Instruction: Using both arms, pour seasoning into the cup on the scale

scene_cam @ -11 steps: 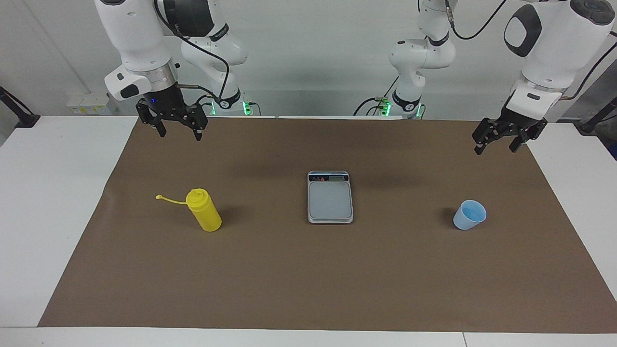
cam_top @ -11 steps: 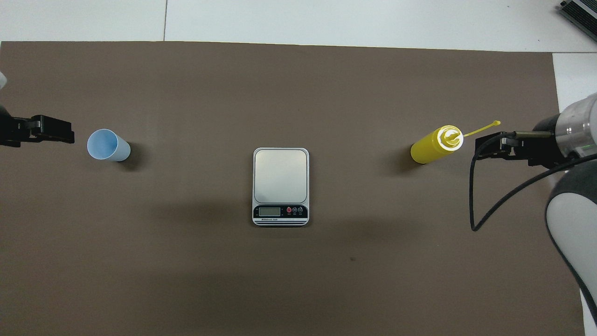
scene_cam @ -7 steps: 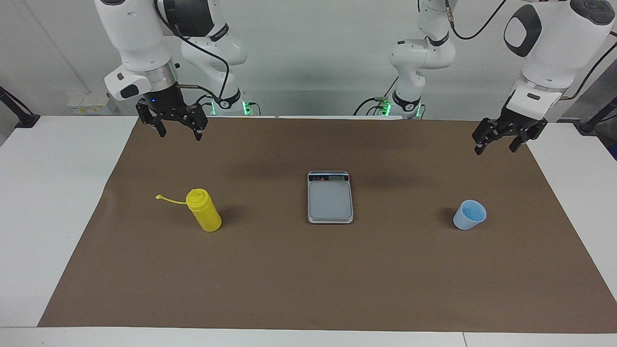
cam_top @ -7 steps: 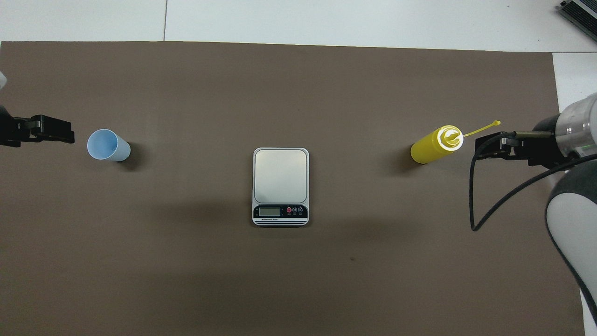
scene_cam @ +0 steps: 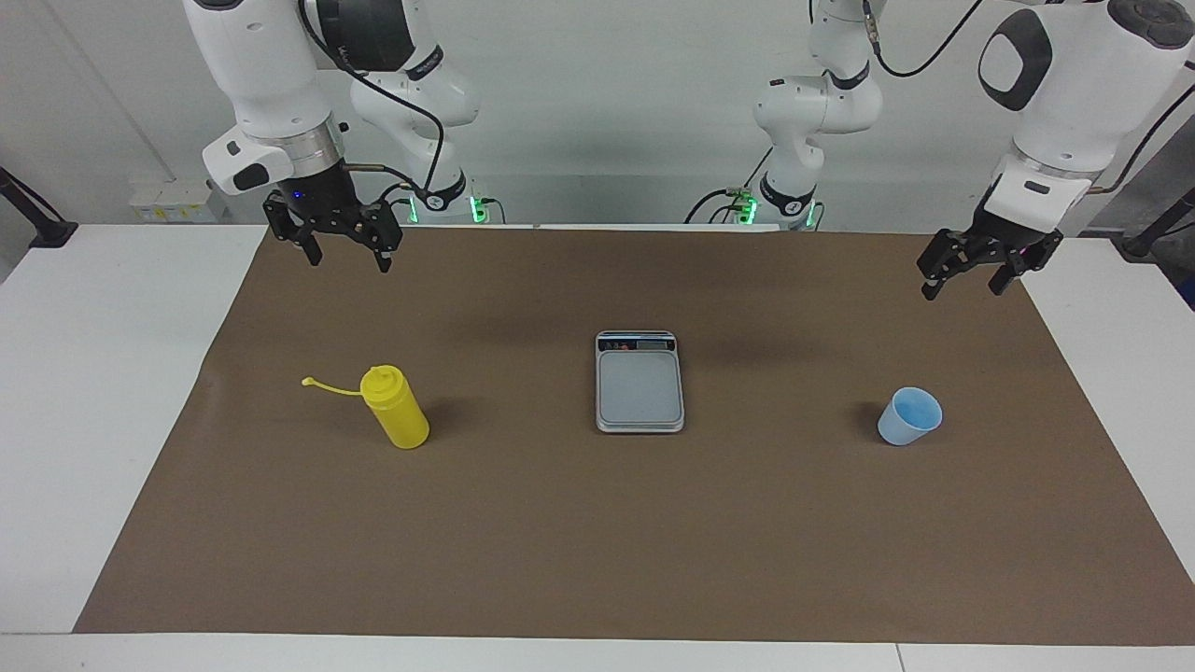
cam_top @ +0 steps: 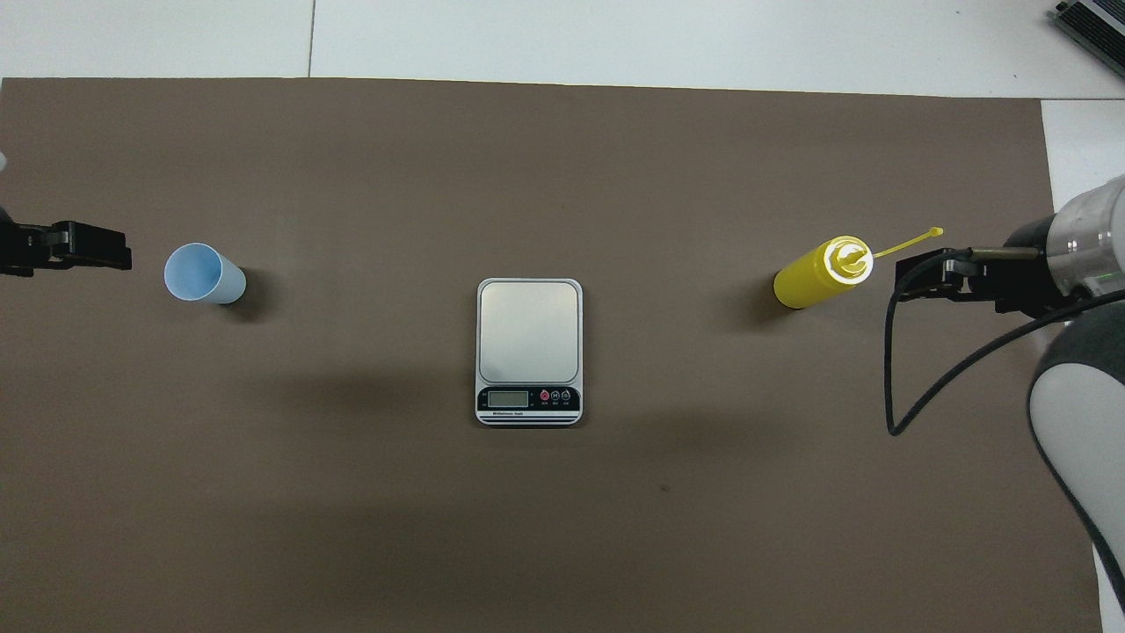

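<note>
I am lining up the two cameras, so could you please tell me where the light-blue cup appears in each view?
Facing view: the cup stands upright on the brown mat near that picture's right edge, at the left arm's end of the table, empty.
Overhead view: the cup stands near that picture's left edge.
Shared landmark: the scale lies mid-table in both views, between the cup and the yellow bottle.

A robotics lab: two white arms point(scene_cam: 271, 84) mounted at a white table point(scene_cam: 103, 373), a brown paper mat point(scene_cam: 597, 523) on it, bare white wall above the table
</note>
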